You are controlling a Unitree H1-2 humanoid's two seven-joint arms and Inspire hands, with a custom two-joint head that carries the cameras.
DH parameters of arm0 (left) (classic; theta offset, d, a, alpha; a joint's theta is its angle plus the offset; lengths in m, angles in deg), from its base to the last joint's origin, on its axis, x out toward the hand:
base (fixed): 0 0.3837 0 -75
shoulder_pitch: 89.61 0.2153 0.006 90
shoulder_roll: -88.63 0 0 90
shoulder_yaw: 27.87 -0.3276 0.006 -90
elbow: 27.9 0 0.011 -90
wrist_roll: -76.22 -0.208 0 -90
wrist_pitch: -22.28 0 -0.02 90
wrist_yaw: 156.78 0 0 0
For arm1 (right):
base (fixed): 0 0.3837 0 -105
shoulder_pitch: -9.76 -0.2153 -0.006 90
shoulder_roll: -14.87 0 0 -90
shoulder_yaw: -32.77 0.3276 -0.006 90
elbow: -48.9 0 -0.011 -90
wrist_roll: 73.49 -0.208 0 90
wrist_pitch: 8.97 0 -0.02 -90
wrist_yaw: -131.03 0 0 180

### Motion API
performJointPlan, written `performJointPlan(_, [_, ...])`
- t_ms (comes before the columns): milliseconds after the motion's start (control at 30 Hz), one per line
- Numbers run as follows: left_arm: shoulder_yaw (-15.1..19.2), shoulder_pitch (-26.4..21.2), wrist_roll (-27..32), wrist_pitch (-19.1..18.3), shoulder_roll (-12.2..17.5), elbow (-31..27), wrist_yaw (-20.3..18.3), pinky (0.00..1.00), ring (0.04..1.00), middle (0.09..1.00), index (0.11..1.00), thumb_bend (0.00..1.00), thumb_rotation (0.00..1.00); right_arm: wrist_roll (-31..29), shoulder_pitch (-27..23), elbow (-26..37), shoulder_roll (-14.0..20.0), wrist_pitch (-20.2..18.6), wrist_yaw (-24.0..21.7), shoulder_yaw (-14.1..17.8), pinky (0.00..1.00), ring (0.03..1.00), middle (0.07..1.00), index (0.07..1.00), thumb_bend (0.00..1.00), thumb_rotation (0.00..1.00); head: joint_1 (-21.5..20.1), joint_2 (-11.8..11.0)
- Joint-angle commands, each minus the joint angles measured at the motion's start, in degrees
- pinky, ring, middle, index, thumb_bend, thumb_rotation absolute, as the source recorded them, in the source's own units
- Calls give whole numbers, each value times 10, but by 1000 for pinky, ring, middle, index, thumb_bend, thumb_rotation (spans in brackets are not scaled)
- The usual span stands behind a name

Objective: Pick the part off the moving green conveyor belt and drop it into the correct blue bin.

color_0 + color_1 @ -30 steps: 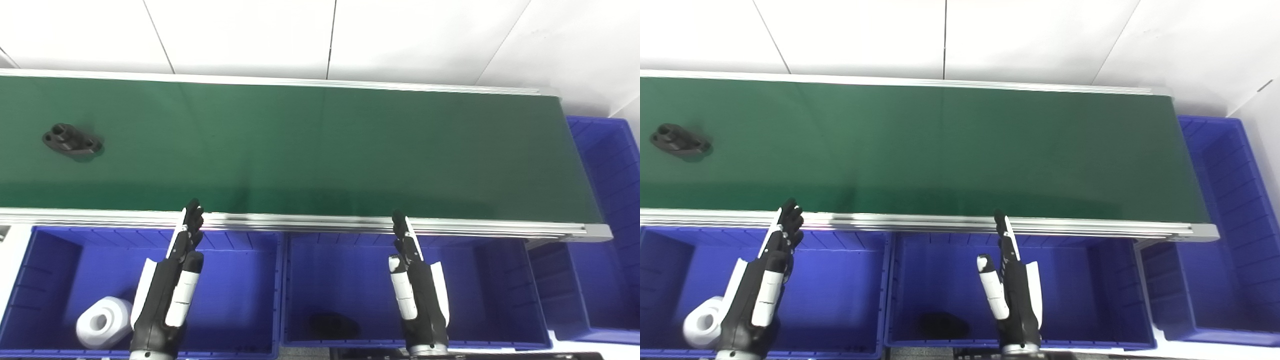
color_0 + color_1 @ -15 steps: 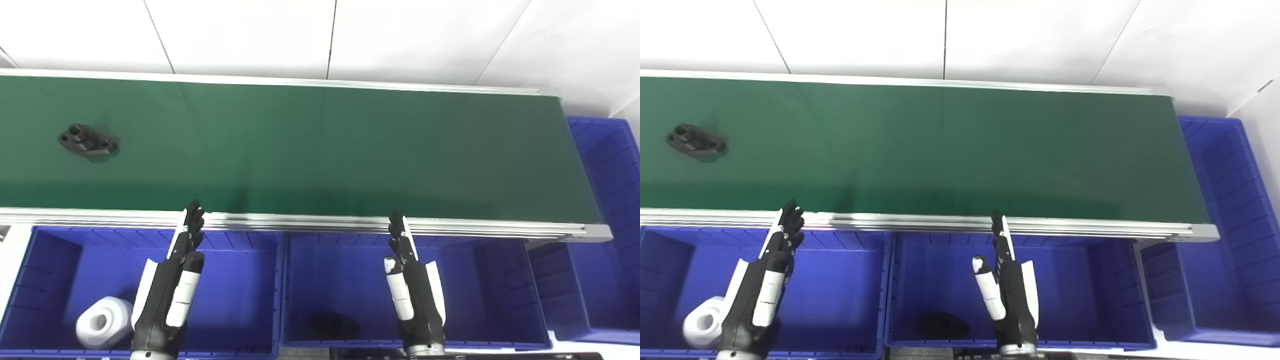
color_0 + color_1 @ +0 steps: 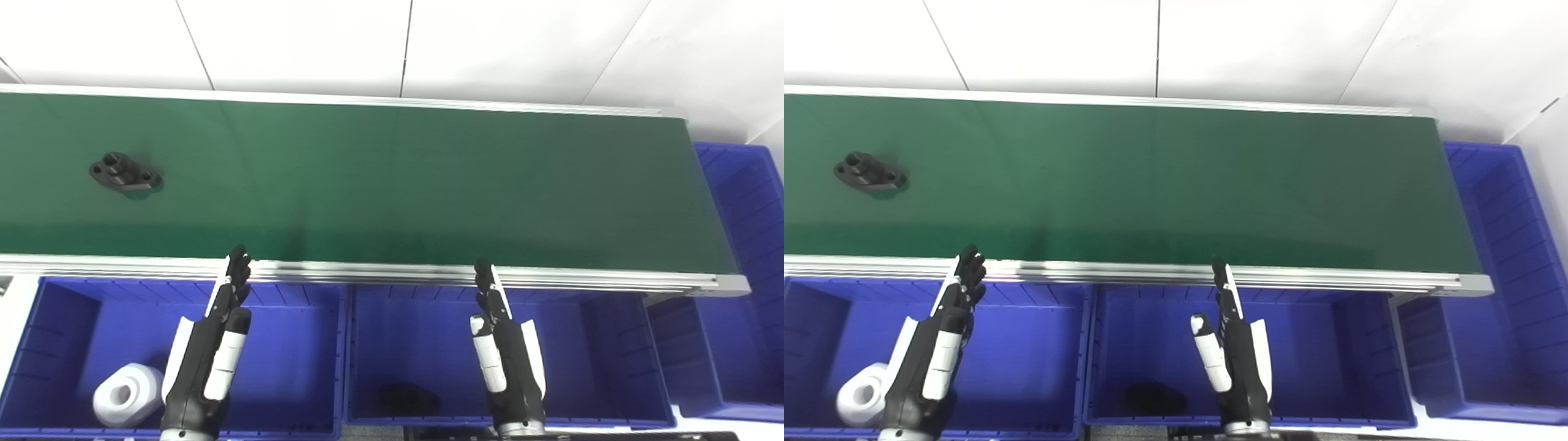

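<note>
A flat black part (image 3: 125, 176) with holes lies on the green conveyor belt (image 3: 392, 184) at its far left; it also shows in the right eye view (image 3: 870, 173). My left hand (image 3: 211, 349) is open and empty, held over the left blue bin (image 3: 288, 361) with its fingertips at the belt's near rail. My right hand (image 3: 505, 355) is open and empty over the middle blue bin (image 3: 606, 355). Both hands are well apart from the part.
A white ring-shaped part (image 3: 125, 395) lies in the left bin. A dark part (image 3: 407, 398) lies in the middle bin. Another blue bin (image 3: 744, 257) stands at the belt's right end. A silver rail (image 3: 392, 272) runs along the belt's near edge.
The black part has travelled to the right along the belt. My right hand has shifted slightly left. My left hand has stayed in place.
</note>
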Motion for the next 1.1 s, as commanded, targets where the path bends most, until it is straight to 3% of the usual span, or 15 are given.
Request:
performJointPlan(0, [0, -2, -2, 25, 2, -17, 4, 1000, 1000, 1000, 1000, 627, 1000, 11, 23, -9, -94, 41, -4, -84, 1000, 1000, 984, 988, 861, 1000, 0, 1])
performJointPlan(900, [-4, 0, -1, 14, 7, -25, -1, 1000, 1000, 1000, 1000, 648, 1000, 14, 24, -10, -93, 41, -2, -84, 1000, 988, 977, 981, 865, 1000, 0, -2])
performJointPlan(1067, [-6, 0, -5, 30, 7, -9, 1, 1000, 1000, 1000, 1000, 648, 1000, 5, 23, -25, -89, 59, -2, -79, 1000, 990, 978, 983, 859, 1000, 9, -24])
